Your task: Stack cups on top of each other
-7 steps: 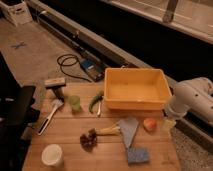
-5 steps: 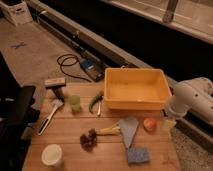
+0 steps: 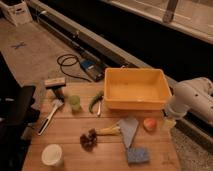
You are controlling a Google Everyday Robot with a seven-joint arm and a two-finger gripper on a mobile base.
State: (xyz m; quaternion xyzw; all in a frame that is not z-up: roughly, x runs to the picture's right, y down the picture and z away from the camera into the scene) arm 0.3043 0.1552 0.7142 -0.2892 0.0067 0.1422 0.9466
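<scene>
The cream-white cup (image 3: 52, 155) stands upright near the front left corner of the wooden table (image 3: 75, 127). The smaller translucent light green cup (image 3: 75, 103) stands upright further back on the left, well apart from it. My white arm (image 3: 192, 99) reaches in from the right. My gripper (image 3: 169, 124) hangs at the table's right edge, beside an orange ball (image 3: 149, 124) and far from both cups. It holds nothing that I can see.
A large yellow tub (image 3: 136, 89) fills the back right. A green pepper (image 3: 95, 101), a white-handled brush (image 3: 49, 116), a dark brush block (image 3: 56, 84), a grey-blue cloth (image 3: 129, 130), a blue sponge (image 3: 137, 155) and a dark brown clump (image 3: 89, 140) lie on the table.
</scene>
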